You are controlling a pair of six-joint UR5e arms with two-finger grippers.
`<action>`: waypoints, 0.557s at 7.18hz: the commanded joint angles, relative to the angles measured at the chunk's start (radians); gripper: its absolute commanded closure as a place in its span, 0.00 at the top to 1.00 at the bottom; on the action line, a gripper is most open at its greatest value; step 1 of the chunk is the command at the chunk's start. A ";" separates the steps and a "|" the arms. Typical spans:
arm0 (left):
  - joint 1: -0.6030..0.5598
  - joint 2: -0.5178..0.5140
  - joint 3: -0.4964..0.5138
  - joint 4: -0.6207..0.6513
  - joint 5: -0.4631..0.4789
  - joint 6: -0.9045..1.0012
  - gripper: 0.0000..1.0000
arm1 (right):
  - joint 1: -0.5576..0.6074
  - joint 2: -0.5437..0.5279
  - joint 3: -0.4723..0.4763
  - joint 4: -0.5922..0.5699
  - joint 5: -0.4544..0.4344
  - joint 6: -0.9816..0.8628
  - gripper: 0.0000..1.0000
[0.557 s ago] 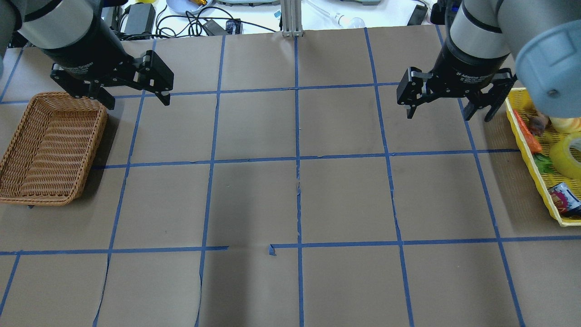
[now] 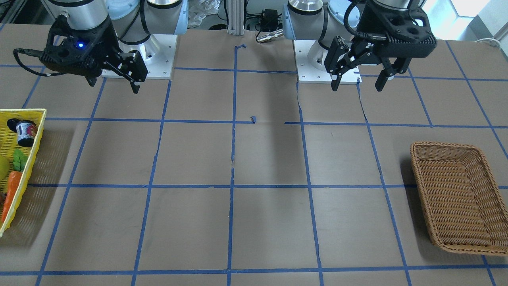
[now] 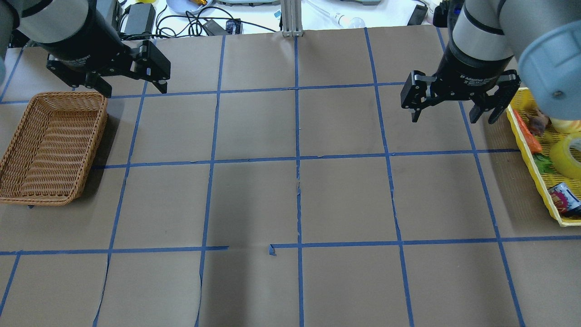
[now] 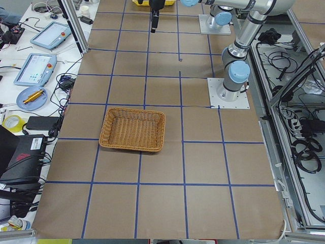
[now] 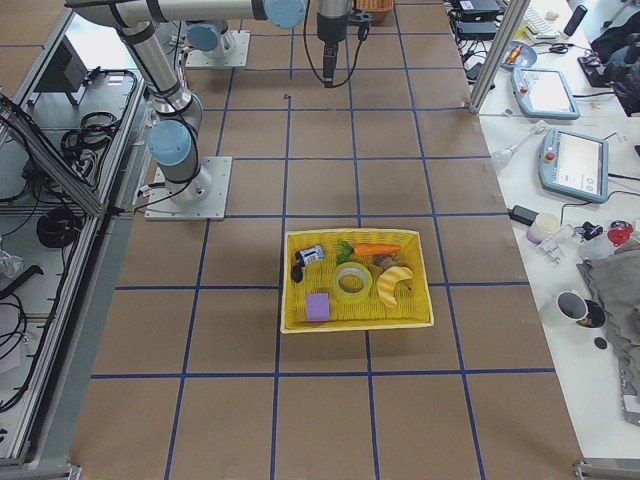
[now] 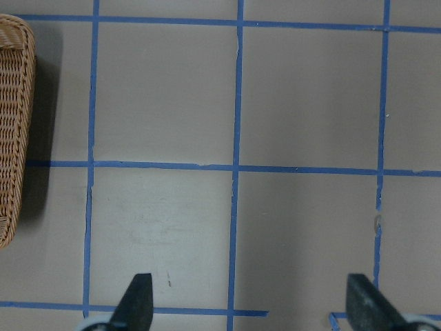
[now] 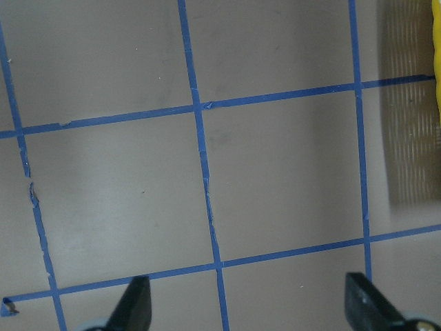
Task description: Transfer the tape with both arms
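The tape (image 3: 569, 154), a translucent yellow roll, lies in the yellow tray (image 3: 529, 146) at the table's right edge; the exterior right view shows it (image 5: 352, 282) in the tray's middle. My right gripper (image 3: 447, 119) hangs open and empty above the table, just left of the tray's far end. It also shows in the front view (image 2: 114, 87) and the right wrist view (image 7: 248, 310). My left gripper (image 3: 135, 91) is open and empty, above the table beyond the far right corner of the wicker basket (image 3: 50, 150). It also shows in the front view (image 2: 357, 87).
The tray (image 5: 355, 327) also holds a carrot (image 5: 375, 250), a small can (image 5: 310, 256), a banana (image 5: 392, 283) and a purple block (image 5: 318, 306). The basket (image 2: 456, 198) has nothing in it. Cables and devices lie past the table's far edge (image 3: 190, 20).
My left gripper has moved toward the table's far edge, off the basket's corner. My right gripper has shifted slightly toward the tray. Both stay open.
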 commanded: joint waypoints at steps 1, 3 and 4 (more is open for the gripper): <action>-0.001 0.013 -0.034 0.011 -0.002 0.001 1.00 | -0.002 0.001 0.000 0.001 -0.018 -0.006 1.00; -0.001 0.016 -0.037 0.015 -0.002 0.000 1.00 | -0.014 0.001 -0.003 -0.001 0.009 -0.015 1.00; 0.001 0.016 -0.037 0.015 -0.002 0.003 1.00 | -0.023 0.001 -0.003 0.001 0.005 -0.035 1.00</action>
